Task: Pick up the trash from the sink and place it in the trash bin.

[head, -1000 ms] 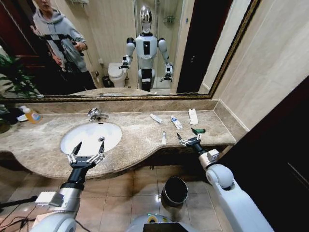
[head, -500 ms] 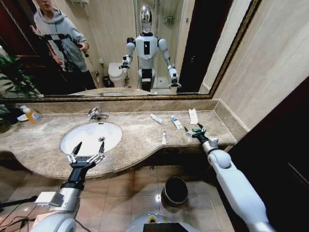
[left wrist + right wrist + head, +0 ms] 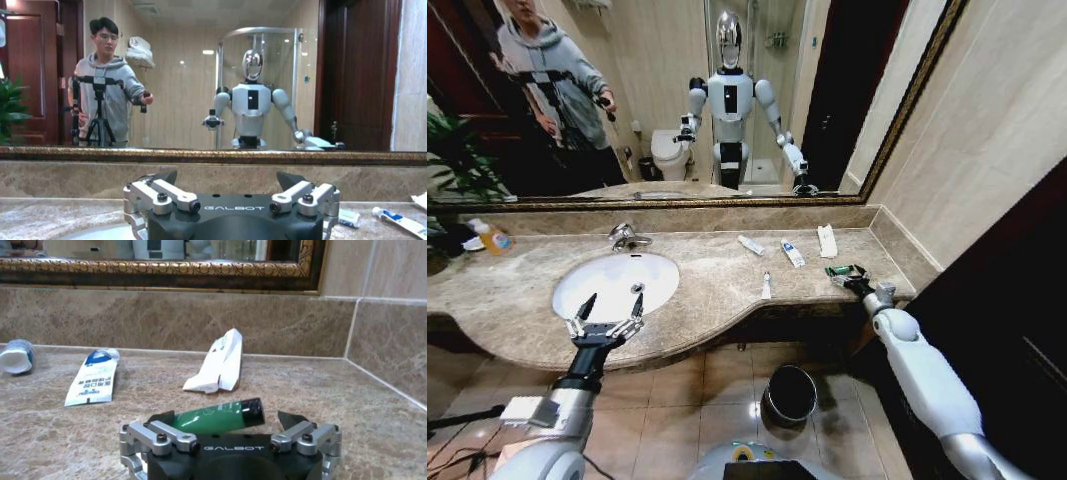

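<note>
Right gripper (image 3: 847, 276) is out over the countertop (image 3: 717, 280), well to the right of the sink (image 3: 615, 283), fingers spread wide around the green-black piece (image 3: 217, 416), not closed on it. Between that piece and the sink lie two white tubes (image 3: 792, 252), a flat white wrapper (image 3: 827, 240) and a smaller white tube (image 3: 766, 286). Left gripper (image 3: 607, 312) hangs open over the sink's front rim. The trash bin (image 3: 789, 393) stands on the floor below the counter edge.
</note>
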Controlling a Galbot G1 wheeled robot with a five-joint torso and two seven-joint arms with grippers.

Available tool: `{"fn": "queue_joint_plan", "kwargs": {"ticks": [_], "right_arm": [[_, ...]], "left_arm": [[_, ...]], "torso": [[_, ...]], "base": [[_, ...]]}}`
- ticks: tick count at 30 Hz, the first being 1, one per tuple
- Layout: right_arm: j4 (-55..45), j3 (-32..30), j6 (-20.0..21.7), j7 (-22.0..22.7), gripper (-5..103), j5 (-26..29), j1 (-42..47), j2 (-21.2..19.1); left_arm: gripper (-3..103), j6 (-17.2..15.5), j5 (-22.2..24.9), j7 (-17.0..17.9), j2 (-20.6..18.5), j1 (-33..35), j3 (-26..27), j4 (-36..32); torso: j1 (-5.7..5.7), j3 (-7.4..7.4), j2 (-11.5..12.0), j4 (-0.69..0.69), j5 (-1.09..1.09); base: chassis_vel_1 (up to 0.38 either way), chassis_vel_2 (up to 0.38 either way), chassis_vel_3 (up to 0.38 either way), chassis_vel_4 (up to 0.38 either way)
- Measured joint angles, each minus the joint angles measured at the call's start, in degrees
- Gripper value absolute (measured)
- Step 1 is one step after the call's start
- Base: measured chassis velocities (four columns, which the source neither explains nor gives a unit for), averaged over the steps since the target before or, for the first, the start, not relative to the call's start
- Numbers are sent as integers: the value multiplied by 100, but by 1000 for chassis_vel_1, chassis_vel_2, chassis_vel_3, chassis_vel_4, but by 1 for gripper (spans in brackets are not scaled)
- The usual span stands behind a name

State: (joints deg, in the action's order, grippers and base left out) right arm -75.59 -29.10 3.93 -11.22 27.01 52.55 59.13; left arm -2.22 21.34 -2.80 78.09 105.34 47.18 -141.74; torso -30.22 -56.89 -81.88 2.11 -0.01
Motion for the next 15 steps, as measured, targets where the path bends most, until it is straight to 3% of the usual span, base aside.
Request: {"fn": "queue_joint_plan", "kwargs": {"ticks": [3,9,11,15], "right_arm": [[-40,2,24,-10,103,-19,26,26],[-69,7,34,-5,96,-105,25,99],[-67,6,-19,24,85,-114,8,145],[-56,3,-146,42,74,-104,-23,192]], "left_arm": [[100,0,0,0,0,0,0,0],[100,0,0,0,0,0,0,0],[100,0,0,0,0,0,0,0],[100,0,0,0,0,0,0,0]], "torso": [[0,0,0,0,0],[0,-1,0,0,2],[0,-1,0,0,2],[0,-2,0,0,3]], "base": [[0,0,0,0],[0,0,0,0],[0,0,0,0],[0,0,0,0]]}}
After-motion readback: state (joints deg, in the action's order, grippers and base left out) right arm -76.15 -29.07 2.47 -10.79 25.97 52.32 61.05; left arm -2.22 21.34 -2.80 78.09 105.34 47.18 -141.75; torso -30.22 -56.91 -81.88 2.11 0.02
